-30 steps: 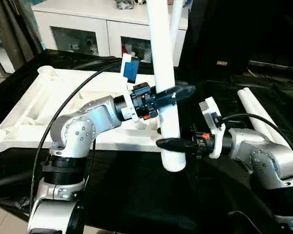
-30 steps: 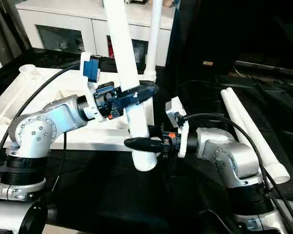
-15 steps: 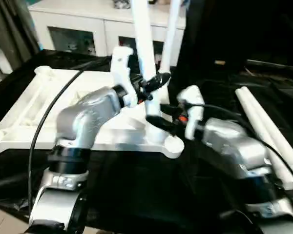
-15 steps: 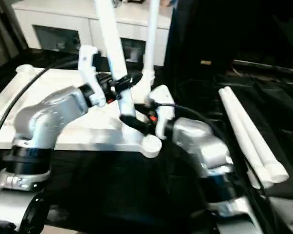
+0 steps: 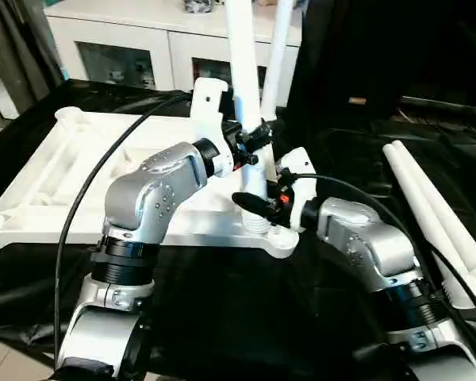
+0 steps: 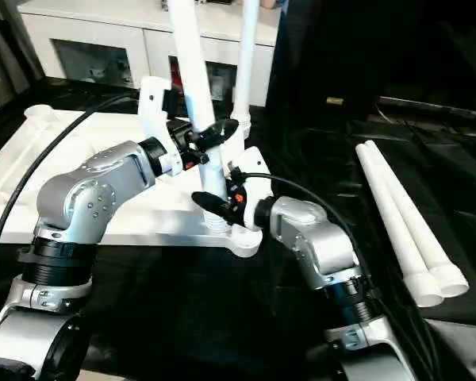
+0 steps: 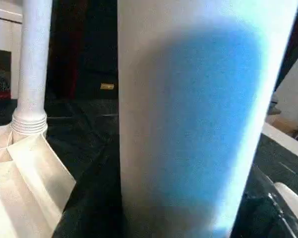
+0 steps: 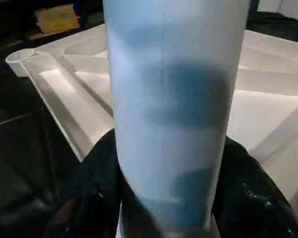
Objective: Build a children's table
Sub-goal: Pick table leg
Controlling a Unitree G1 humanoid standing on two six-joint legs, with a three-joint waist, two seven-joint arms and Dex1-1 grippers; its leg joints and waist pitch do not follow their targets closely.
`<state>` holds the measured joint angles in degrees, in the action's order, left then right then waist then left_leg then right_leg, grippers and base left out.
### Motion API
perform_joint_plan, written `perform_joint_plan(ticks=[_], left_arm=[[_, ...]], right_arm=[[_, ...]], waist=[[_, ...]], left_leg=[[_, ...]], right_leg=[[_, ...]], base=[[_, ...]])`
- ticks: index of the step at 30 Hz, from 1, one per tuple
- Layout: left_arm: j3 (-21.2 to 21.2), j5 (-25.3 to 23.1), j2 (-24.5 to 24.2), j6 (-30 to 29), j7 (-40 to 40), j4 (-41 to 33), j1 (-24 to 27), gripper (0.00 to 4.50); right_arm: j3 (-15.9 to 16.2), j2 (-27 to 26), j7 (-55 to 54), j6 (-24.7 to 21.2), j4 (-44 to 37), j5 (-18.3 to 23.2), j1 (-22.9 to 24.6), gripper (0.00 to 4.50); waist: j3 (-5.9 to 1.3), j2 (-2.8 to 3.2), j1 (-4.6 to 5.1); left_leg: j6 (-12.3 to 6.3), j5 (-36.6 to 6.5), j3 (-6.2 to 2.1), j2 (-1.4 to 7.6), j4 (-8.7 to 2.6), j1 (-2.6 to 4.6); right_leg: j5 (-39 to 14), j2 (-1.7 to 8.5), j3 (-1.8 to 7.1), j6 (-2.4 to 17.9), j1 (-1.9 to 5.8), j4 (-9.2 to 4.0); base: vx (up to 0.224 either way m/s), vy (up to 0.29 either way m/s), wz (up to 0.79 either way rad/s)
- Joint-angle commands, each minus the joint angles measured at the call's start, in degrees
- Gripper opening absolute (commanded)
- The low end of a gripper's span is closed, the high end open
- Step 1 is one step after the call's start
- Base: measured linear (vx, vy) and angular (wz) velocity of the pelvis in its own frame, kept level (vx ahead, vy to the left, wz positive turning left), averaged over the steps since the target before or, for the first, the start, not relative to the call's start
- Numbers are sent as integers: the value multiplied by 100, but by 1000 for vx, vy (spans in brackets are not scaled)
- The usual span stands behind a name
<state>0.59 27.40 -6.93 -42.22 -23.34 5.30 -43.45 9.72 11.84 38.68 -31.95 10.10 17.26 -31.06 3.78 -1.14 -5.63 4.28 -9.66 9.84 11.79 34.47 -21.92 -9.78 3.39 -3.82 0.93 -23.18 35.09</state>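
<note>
Left gripper (image 5: 250,141): you are clamping it on the upright leg (image 5: 242,71), above the right gripper (image 5: 254,205), which is clamping the same leg just over the tabletop's (image 5: 79,171) near corner socket (image 5: 274,236). Leg: probably light, stiff, smooth, likely slippery; you are best gripping low. Another leg (image 5: 279,40) is standing beyond. Two spare legs (image 5: 432,214) are lying well right.

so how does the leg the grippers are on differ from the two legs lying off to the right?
The held leg stands upright, its lower end at the tabletop's near corner socket; the two loose legs lie flat on the black cloth. The left gripper and right gripper clamp the held leg; nothing touches the loose legs. All are long white cylinders.
</note>
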Motion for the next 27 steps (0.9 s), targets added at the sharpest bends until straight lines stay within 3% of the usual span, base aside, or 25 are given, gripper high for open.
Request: perform_joint_plan(ticks=[1,5,6,10,15,22,23,27], left_arm=[[40,22,-73,-51,-157,-193,-168,255],[-64,214,-91,-90,-345,-231,-119,291],[-183,437,-112,-184,-540,-216,-96,301],[-419,1023,-168,-529,-985,-278,-15,334],[-453,1151,-296,-642,-1270,-238,14,379],[-502,1371,-374,-747,-1438,-246,59,344],[-520,1379,-368,-750,-1431,-239,59,311],[-541,1318,-366,-689,-1396,-188,41,279]], right_arm=[[-132,124,187,-9,-71,145,-36,193],[-168,297,814,75,-397,485,87,193],[-224,385,1143,4,-602,745,165,193],[-329,527,1657,-147,-853,1139,255,192],[-379,778,2189,-332,-1049,1498,314,191],[-427,958,2472,-574,-1235,1770,374,191],[-417,977,2491,-584,-1244,1775,379,191],[-404,1013,2509,-591,-1253,1811,382,191]], waist=[[-466,26,-7],[-472,14,-18],[-470,11,-24],[-471,22,-41],[-456,24,-48],[-460,21,-66],[-464,19,-71],[-470,23,-87]], left_leg=[[88,-880,-26,113,-369,100],[17,-803,-21,114,-358,88],[-2,-803,-16,108,-352,90],[-85,-798,-14,106,-346,95],[-63,-932,-16,110,-352,104],[-12,-935,-23,111,-354,106],[-17,-908,-22,112,-350,108],[-18,-861,-21,113,-346,105]], right_leg=[[-1026,405,256,920,337,-376],[-794,400,256,1006,359,-353],[-789,397,256,1017,357,-353],[-777,388,246,1137,353,-346],[-1137,398,246,1049,346,-395],[-1364,393,237,939,333,-417],[-1303,390,237,948,330,-407],[-1220,395,238,979,330,-399]], base=[[0,0,0],[0,0,0],[0,0,0],[0,0,0],[0,0,0],[0,0,0],[0,0,0],[0,0,0]])
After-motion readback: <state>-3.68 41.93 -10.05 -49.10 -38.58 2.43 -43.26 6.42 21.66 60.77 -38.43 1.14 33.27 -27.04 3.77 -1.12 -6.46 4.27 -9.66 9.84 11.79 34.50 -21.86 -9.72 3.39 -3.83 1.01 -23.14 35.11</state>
